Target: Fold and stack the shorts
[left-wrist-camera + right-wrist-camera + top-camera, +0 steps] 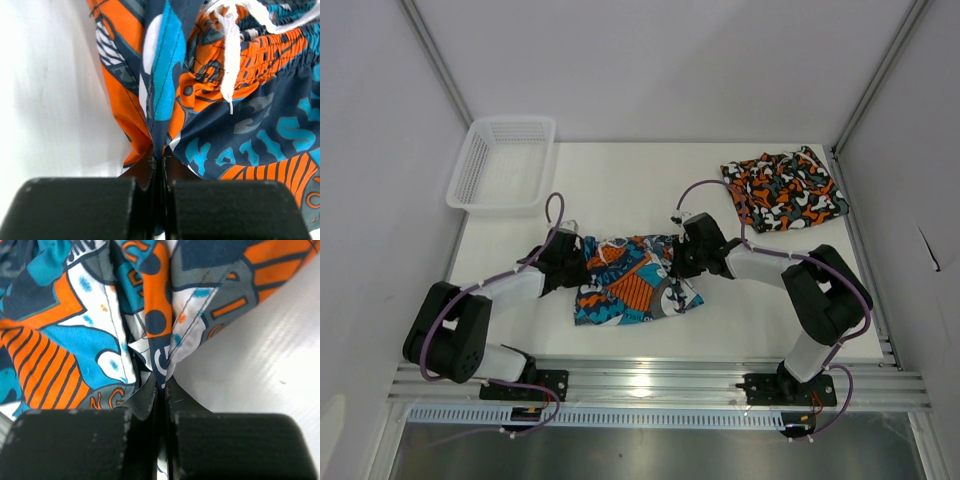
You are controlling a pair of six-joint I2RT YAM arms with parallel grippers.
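White mesh basket (503, 165) at table (620, 190) far-left corner; aluminium rail (660, 385) along near edge.

You are working on a white table (620, 190). At its far left corner sits a white mesh basket (496, 207), right up against the left edge. Near the far right corner you have the camouflage shorts (783, 190), lying flat in a compact fold close to the right edge. The cartoon-print shorts (625, 285) lie rumpled on the near middle, well apart from both.
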